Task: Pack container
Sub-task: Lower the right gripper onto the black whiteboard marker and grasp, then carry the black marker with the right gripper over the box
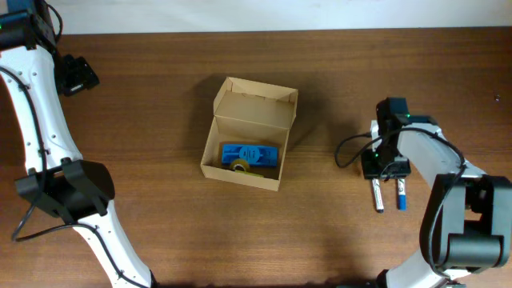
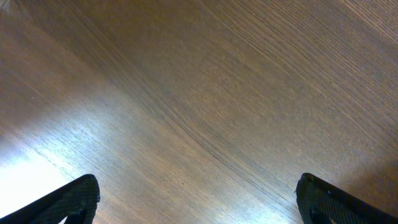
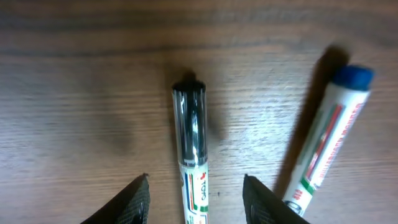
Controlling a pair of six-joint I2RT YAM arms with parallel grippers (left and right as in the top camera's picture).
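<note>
The brown cardboard container (image 1: 248, 132) stands open at the table's middle, lid flap up at the back. Inside lie a small flat blue box (image 1: 250, 154) and a tape roll (image 1: 241, 166). My right gripper (image 3: 196, 186) is open over a black-capped marker (image 3: 193, 149), which lies between its fingertips; a blue-capped marker (image 3: 329, 137) lies just to the right. Both markers show in the overhead view, black (image 1: 378, 196) and blue (image 1: 401, 194), right of the container. My left gripper (image 2: 198, 196) is open and empty over bare wood at the far left.
The wooden table (image 1: 160, 224) ends at a pale edge along the back. The left arm's white links (image 1: 48, 160) run down the left side. A black cable (image 1: 352, 148) loops beside the right wrist.
</note>
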